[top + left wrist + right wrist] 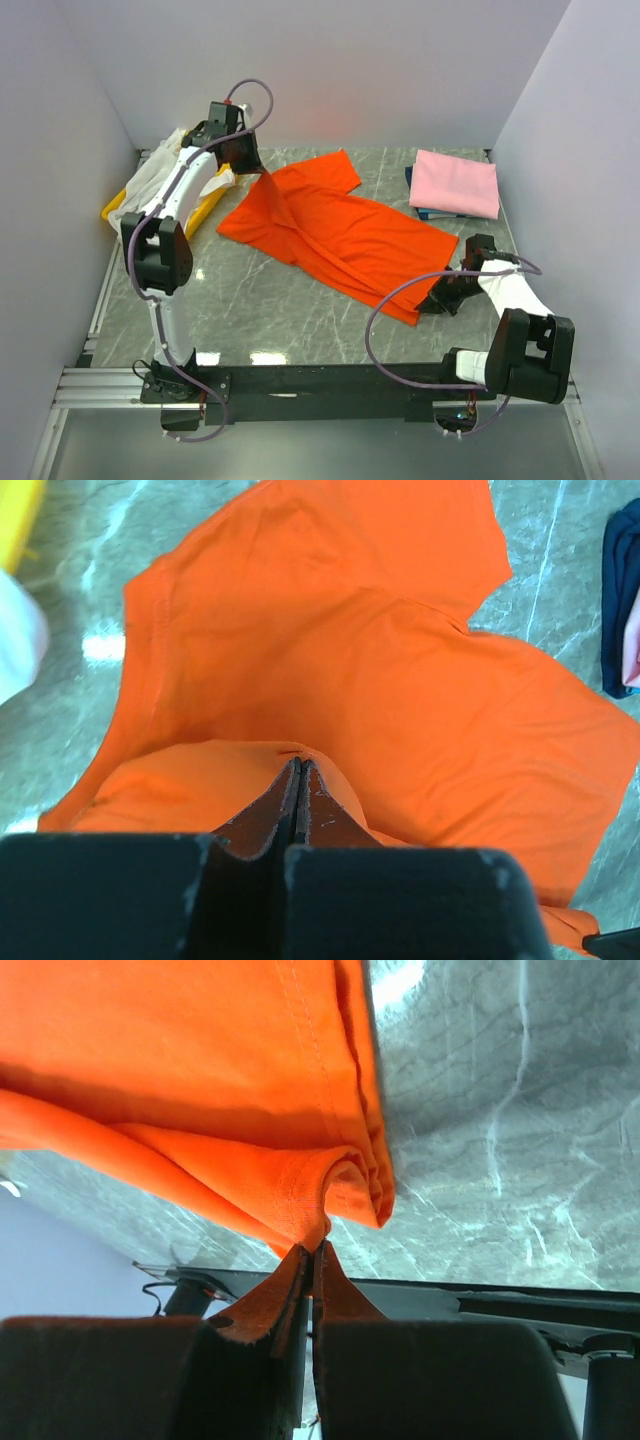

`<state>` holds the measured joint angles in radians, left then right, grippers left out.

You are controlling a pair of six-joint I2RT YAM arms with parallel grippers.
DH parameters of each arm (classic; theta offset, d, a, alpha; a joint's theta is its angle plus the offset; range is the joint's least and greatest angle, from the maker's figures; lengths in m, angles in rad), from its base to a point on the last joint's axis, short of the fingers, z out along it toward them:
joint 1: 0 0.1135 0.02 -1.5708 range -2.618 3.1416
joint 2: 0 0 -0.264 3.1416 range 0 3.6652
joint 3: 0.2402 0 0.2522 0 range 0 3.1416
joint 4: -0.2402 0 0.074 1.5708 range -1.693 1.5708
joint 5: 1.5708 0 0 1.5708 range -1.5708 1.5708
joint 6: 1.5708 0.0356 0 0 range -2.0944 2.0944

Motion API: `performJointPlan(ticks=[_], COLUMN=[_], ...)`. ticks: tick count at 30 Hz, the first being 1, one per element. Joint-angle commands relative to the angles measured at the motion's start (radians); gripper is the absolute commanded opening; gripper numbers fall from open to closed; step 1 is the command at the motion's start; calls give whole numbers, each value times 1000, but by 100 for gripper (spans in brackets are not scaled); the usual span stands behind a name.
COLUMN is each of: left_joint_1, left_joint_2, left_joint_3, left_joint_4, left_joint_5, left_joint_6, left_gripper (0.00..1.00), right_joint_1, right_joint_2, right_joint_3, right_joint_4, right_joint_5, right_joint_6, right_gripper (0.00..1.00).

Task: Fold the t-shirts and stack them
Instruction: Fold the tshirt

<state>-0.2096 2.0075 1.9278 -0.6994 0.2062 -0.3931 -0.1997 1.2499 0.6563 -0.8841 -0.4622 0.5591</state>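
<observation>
The orange-red t-shirt (340,235) lies stretched diagonally across the marble table. My left gripper (257,171) is shut on its far left edge and holds that edge lifted; in the left wrist view the fingertips (299,765) pinch a fold of the orange cloth (400,680). My right gripper (436,300) is shut on the near right corner, where the bunched hem (340,1195) hangs from the closed tips (318,1248). A folded pale pink t-shirt (457,182) rests on a dark blue one (416,196) at the back right. A white t-shirt (150,185) lies crumpled at the far left.
A yellow plastic tray (205,205) sits at the back left under the white cloth. White walls close in the left, back and right sides. The black mounting rail (330,380) runs along the near edge.
</observation>
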Motion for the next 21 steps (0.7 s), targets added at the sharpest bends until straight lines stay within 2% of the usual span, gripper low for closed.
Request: performJointPlan(ticks=[1, 9, 21], left_joint_1=[-10, -14, -14], left_joint_2=[42, 117, 82], left_joint_3=[77, 120, 71], left_joint_4=[29, 41, 130], left_joint_5=[33, -4, -56], left_joint_6=[30, -16, -95], left_gripper=[0, 0, 0], right_joint_1=[-12, -23, -59], right_joint_2=[22, 89, 83], right_joint_3=[3, 14, 29], right_joint_4=[45, 74, 76], right_joint_5=[-26, 6, 11], right_joint_6=[-14, -27, -34], right_gripper=[0, 0, 0])
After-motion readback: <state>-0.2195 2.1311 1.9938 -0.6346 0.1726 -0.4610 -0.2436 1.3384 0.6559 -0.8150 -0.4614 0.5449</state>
